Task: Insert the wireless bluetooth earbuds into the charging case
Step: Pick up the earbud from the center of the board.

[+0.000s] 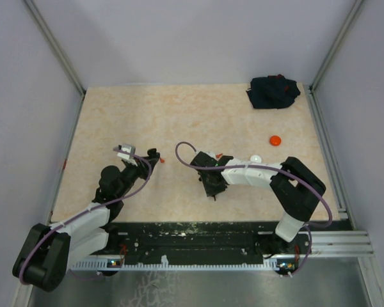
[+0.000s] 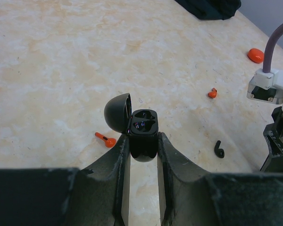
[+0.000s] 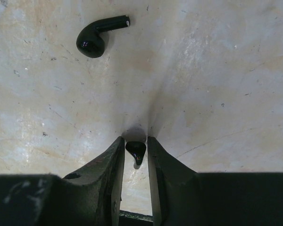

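Left gripper (image 2: pixel 143 142) pinches the open case (image 2: pixel 144 123), lower half hidden. Right gripper (image 3: pixel 135 140) pinches a black bud (image 3: pixel 136 149), partly shadowed between its fingers.

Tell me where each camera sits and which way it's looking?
Top: above and behind the arms, looking down at the table; both arms show.
Left wrist: on the left arm, looking forward, low over the table; its left hand grips the open charging case.
Right wrist: looking straight down; its right hand pinches a black earbud.
Shared: top and left wrist both see the orange puck and dark cloth.
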